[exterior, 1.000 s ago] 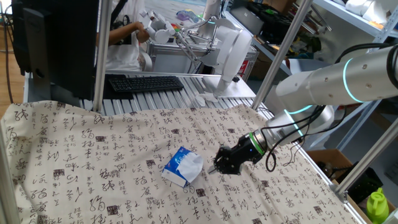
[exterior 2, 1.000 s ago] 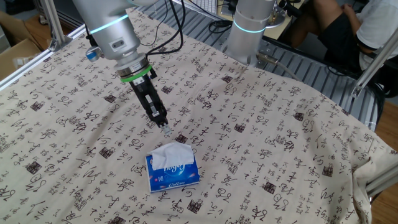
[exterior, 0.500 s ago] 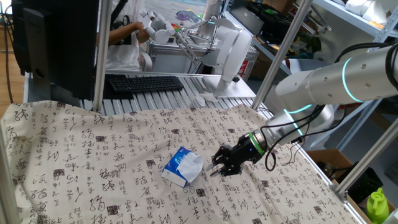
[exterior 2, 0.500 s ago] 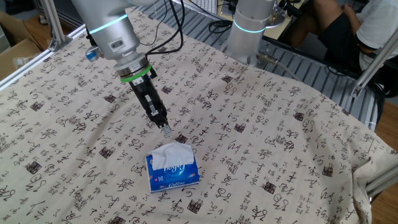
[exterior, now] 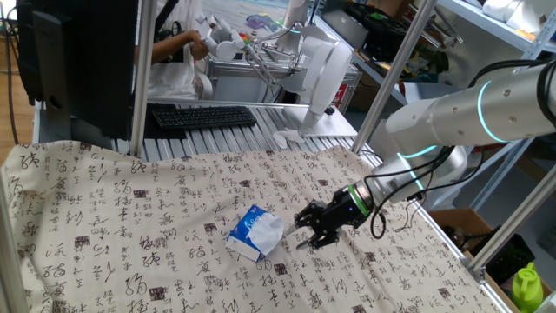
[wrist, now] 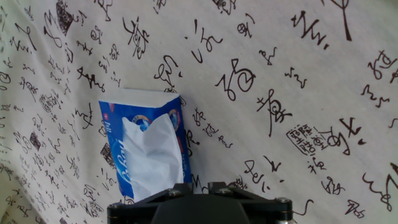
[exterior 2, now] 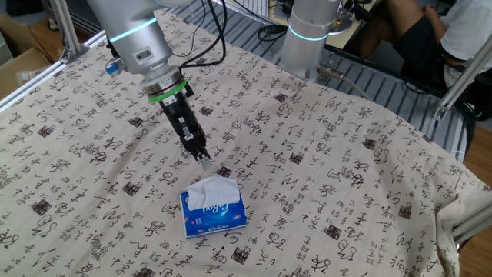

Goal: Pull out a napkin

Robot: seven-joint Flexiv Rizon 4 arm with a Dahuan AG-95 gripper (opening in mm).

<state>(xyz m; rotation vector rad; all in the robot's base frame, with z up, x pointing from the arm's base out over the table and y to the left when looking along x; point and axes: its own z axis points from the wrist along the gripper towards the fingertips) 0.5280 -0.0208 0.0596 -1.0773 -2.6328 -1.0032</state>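
Note:
A blue-and-white tissue pack (exterior: 246, 239) lies on the printed cloth. The white napkin (exterior: 271, 227) sticks up crumpled out of its top slot. My gripper (exterior: 301, 233) is just right of the pack, low over the cloth, with its fingers spread and nothing between them. In the other fixed view the gripper (exterior 2: 205, 161) hangs just above the napkin (exterior 2: 213, 188) and pack (exterior 2: 215, 218), with a small gap. In the hand view the napkin (wrist: 152, 155) and pack (wrist: 113, 134) lie ahead of the gripper (wrist: 189, 186), whose dark finger bases fill the bottom edge.
The table is covered with a beige cloth (exterior: 130, 226) printed with black characters. A keyboard (exterior: 202, 116) and equipment stand behind the table's far edge. Metal frame posts (exterior: 142, 78) rise at the back. A second arm's base (exterior 2: 311, 35) stands at the far edge.
The gripper's fingers have spread apart from nearly together to open. The hand has stayed where it was. The pack and napkin have not moved.

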